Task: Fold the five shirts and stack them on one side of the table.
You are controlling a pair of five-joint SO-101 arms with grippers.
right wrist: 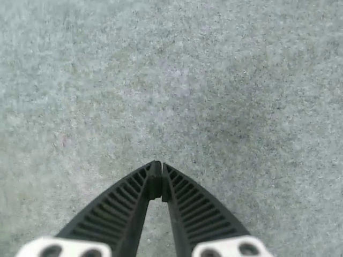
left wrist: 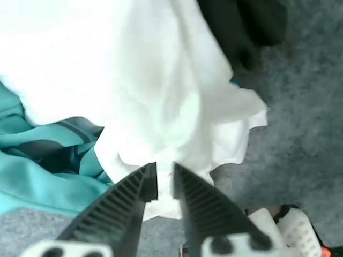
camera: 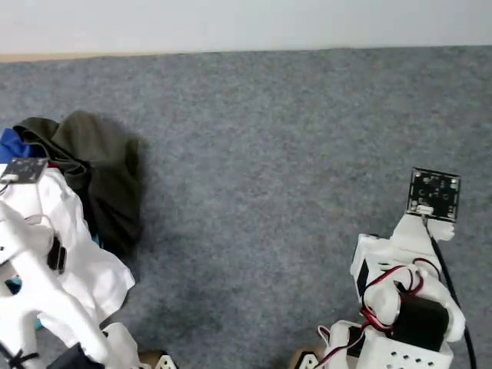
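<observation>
Below the left gripper (left wrist: 165, 179) jaws sits the white shirt (left wrist: 161, 80): jaws nearly together but opening, holding nothing yet. White cloth spreads out just beyond the tips, bunched and unfolded. Touching it on one side of the jaws is a teal shirt (left wrist: 37, 160) with dark stripes, partly under the white one. Farther out past the white shirt is a dark olive shirt (left wrist: 241, 27), crumpled, with a blue shirt (camera: 11, 142) peeking at the pile's far edge. Right gripper (right wrist: 161, 184) is well apart from the pile, jaws closed on nothing, tips over bare grey table (camera: 292, 138) felt. Task looks barely begun, nothing folded or stacked.

Risks, as a guess: the jaws may close on only a thin edge, so the cloth could slip out on a pull. The white shirt overlaps the teal one, so dragging could pull both along and tangle the pile. With the right gripper so far off, a one-arm lift would leave the shirt bunched, not spread flat.

No brand, label or lettering readable on any shirt or on the arms.
</observation>
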